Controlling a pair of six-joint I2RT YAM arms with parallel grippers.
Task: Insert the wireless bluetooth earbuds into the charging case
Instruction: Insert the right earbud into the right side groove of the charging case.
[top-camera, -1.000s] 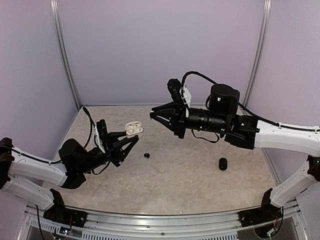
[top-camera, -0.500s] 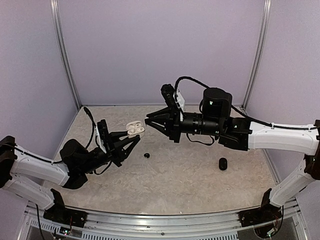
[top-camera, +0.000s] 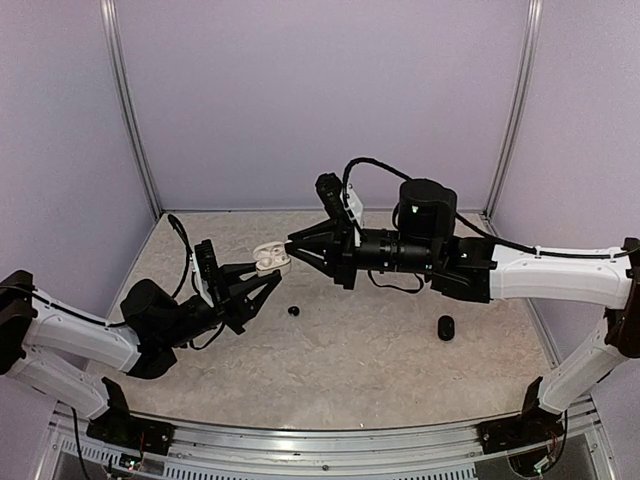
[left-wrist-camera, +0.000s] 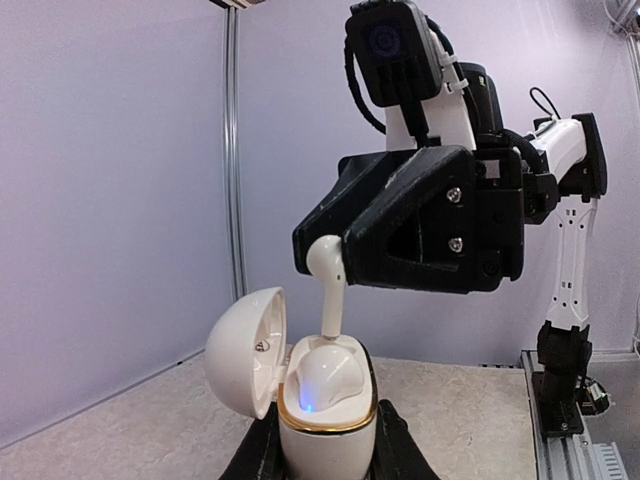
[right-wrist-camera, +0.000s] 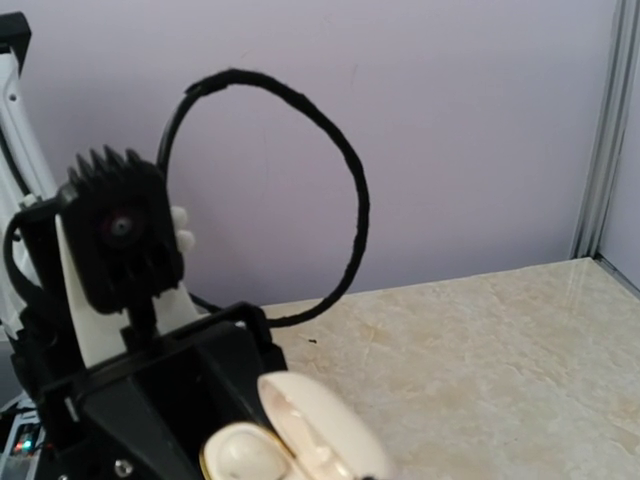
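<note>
Beige marbled table (top-camera: 380, 370) seen below. Lilac walls (top-camera: 320, 90) set at back and both sides. Metal posts placed in rear corners: left post (top-camera: 130, 110), right post (top-camera: 518, 100). Ribbed metal rail (top-camera: 320, 440) fixed along near table edge. Black pebble (top-camera: 445, 327) laid on table, right of centre, well apart from rail.

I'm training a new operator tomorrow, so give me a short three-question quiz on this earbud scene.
1. Fill in: the charging case is gripped by the ___ end effector.
2. True or false: the case's lid is shut.
3. The white earbud pinched by the right end effector is: A) right over the case's opening; B) lying on the table; C) behind the left arm.
Key: 1 left end effector; 2 false; 3 A.
</note>
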